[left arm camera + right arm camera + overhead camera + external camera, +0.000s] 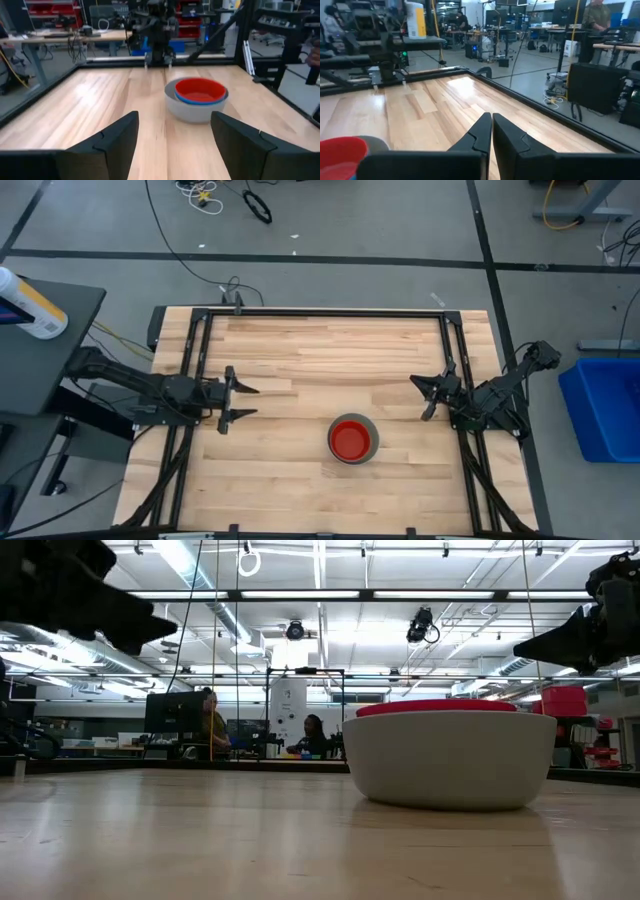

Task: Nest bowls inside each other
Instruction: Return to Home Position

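The bowls stand nested in one stack point(352, 440) on the table, right of centre toward the near edge: a red bowl point(201, 89) on top, a blue rim point(200, 100) under it, a pale grey bowl point(450, 765) outermost, its base on the wood. My left gripper point(240, 401) is at the table's left side, pointing level toward the right, open, with nothing between its fingers point(172, 140). My right gripper point(425, 394) waits shut at the table's right side, well clear of the stack point(487, 127).
A black metal frame point(330, 311) runs along the table's edges. Bare wood lies between the two grippers and beyond the stack. A blue bin point(607, 406) stands off the table to the right. People sit at desks point(215, 725) in the room behind.
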